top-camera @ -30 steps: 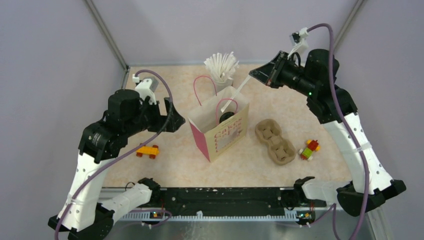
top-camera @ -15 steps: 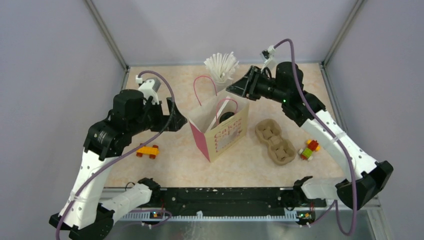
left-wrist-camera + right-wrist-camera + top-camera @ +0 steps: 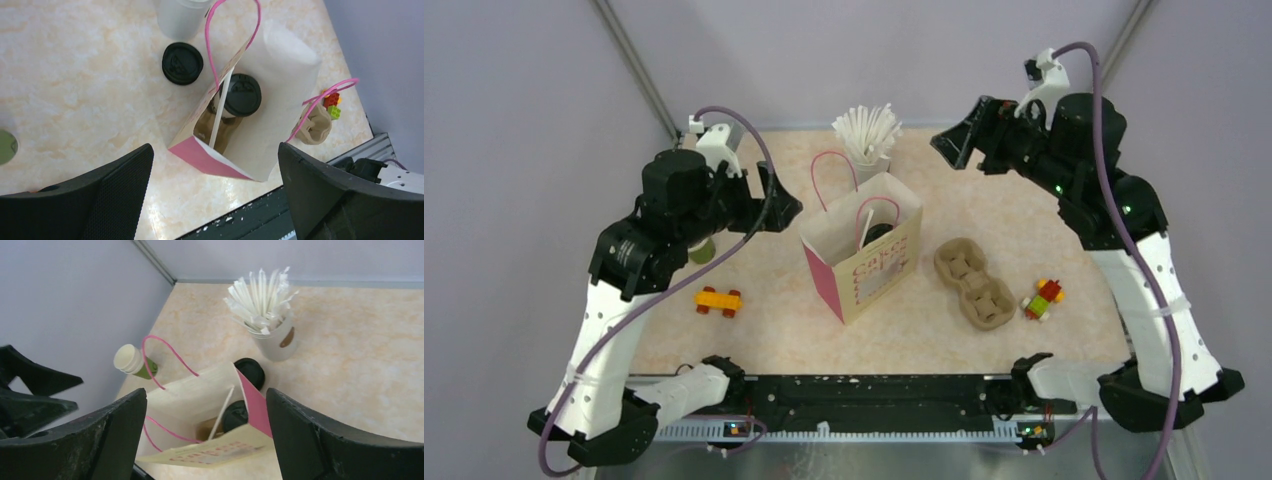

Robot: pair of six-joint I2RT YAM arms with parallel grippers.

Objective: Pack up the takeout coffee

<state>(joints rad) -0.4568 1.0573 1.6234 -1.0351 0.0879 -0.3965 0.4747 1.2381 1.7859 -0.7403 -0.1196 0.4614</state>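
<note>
One takeout coffee (image 3: 241, 95), a cup with a black lid, stands inside the open paper bag (image 3: 864, 262) beside a white straw (image 3: 219, 114) that leans in the bag. In the right wrist view the same coffee (image 3: 235, 415) and straw (image 3: 220, 413) show in the bag's mouth. A loose black lid lies on the table just behind the bag (image 3: 250, 371). My left gripper (image 3: 782, 205) hovers open, left of the bag. My right gripper (image 3: 952, 135) hangs open and empty, above and behind the bag's right side.
A white cup of straws (image 3: 867, 135) stands behind the bag. A cardboard cup carrier (image 3: 974, 283) lies to the right, with a toy of bricks (image 3: 1044, 298) beyond it. Another brick toy (image 3: 719, 300) and a stack of green paper cups (image 3: 132, 361) are on the left.
My right gripper has opened and let the straw go into the bag, then drawn back up to the right. The left arm rose slightly.
</note>
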